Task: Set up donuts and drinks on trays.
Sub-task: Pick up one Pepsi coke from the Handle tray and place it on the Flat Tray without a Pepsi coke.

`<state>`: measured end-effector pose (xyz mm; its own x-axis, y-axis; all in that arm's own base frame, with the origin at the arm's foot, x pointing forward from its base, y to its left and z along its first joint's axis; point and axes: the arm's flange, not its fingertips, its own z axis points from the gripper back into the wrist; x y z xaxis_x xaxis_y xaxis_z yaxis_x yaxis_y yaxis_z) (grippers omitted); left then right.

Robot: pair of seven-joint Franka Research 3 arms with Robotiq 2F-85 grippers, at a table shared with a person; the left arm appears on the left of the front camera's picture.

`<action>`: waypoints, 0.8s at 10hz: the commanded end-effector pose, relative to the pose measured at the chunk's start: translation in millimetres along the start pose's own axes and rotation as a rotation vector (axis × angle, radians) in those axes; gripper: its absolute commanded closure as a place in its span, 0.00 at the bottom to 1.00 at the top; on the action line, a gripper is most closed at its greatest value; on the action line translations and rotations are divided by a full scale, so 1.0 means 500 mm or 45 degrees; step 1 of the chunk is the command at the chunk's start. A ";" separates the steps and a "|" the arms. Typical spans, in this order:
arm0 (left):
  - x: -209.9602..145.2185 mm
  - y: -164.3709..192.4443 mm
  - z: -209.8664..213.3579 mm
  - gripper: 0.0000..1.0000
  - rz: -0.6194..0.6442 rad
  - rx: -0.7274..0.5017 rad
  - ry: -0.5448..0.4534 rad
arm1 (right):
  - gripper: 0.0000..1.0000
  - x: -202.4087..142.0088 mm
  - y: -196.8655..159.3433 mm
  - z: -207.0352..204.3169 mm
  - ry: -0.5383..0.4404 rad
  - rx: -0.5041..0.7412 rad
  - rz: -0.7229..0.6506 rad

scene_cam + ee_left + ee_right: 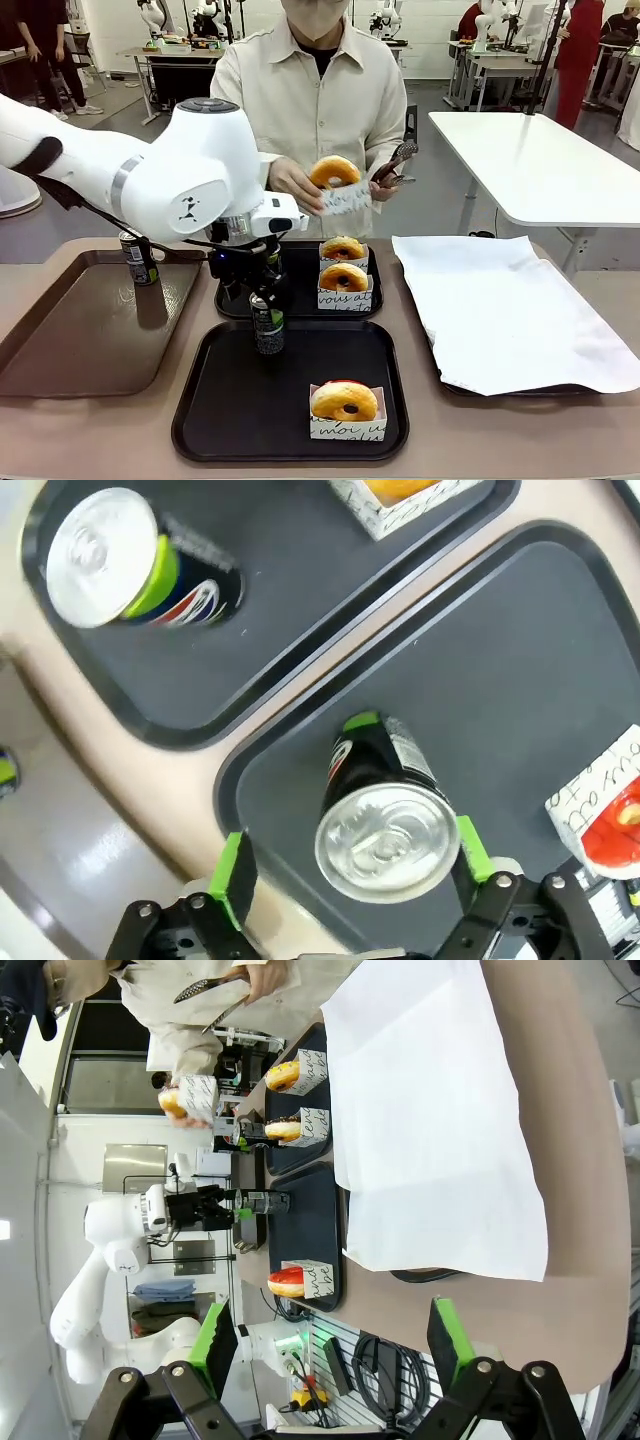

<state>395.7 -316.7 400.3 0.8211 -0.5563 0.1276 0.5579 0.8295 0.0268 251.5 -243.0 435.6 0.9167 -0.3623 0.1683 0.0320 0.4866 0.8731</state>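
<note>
My left gripper [266,298] is open around a dark soda can [267,326] standing upright on the near black tray [230,400]. In the left wrist view the green pads [232,865] flank the can's silver top [385,838], with a gap on one side. A red-iced donut [345,402] in its paper sleeve sits at that tray's front right. The far black tray [300,275] holds two donuts [343,277] and a Pepsi can [110,555]. The person holds another donut [334,172] above it. My right gripper [330,1345] hangs open with nothing between its fingers, off the table's end.
A long brown tray [80,340] at the left carries one more can [138,258]. At the right is a tray lined with white paper [500,310]. The person's other hand holds tongs [400,160].
</note>
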 end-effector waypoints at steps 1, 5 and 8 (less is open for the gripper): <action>-0.054 0.058 0.065 0.09 0.118 -0.015 0.049 | 0.00 0.006 0.002 0.000 -0.018 0.032 0.003; -0.160 0.167 0.142 0.09 0.227 -0.149 -0.002 | 0.00 0.006 0.002 0.000 -0.018 0.032 0.003; -0.198 0.203 0.166 0.09 0.271 -0.159 -0.054 | 0.00 0.006 0.002 0.000 -0.018 0.032 0.003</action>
<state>367.1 -180.0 474.6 0.9211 -0.3627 0.1415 0.3784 0.9195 -0.1068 251.5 -243.1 435.6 0.9167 -0.3625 0.1682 0.0322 0.4865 0.8731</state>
